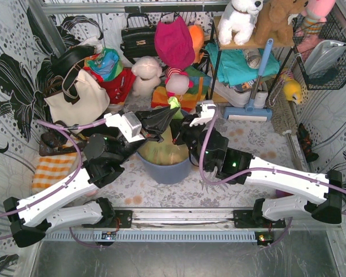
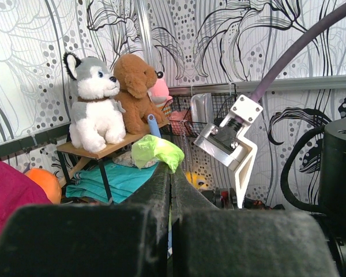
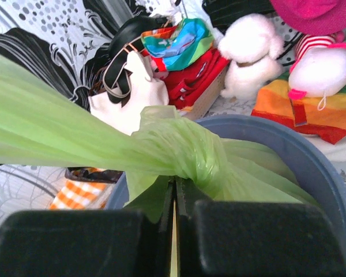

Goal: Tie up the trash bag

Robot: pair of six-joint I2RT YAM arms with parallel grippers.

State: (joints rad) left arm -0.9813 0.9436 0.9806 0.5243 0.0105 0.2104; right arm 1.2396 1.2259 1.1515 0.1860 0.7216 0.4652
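The lime-green trash bag (image 1: 161,151) sits in the blue-grey round bin (image 1: 166,171) at the table's middle. My left gripper (image 1: 168,117) is above the bin, shut on a bag handle; a green tuft (image 2: 156,152) sticks out past its tips. My right gripper (image 1: 184,131) is beside it over the bin. It is shut on the bag's plastic just under a twisted knot (image 3: 187,153). A taut band of green plastic (image 3: 52,121) stretches left from the knot. The bin's rim (image 3: 300,153) shows behind it.
A cream tote bag with black straps (image 1: 75,95) stands at the back left. Soft toys, a pink cloth (image 1: 174,40) and a black handbag (image 1: 137,39) crowd the back. A shelf with plush animals (image 1: 259,23) and a blue dustpan (image 1: 248,107) are at the back right. An orange checked cloth (image 1: 49,170) lies left.
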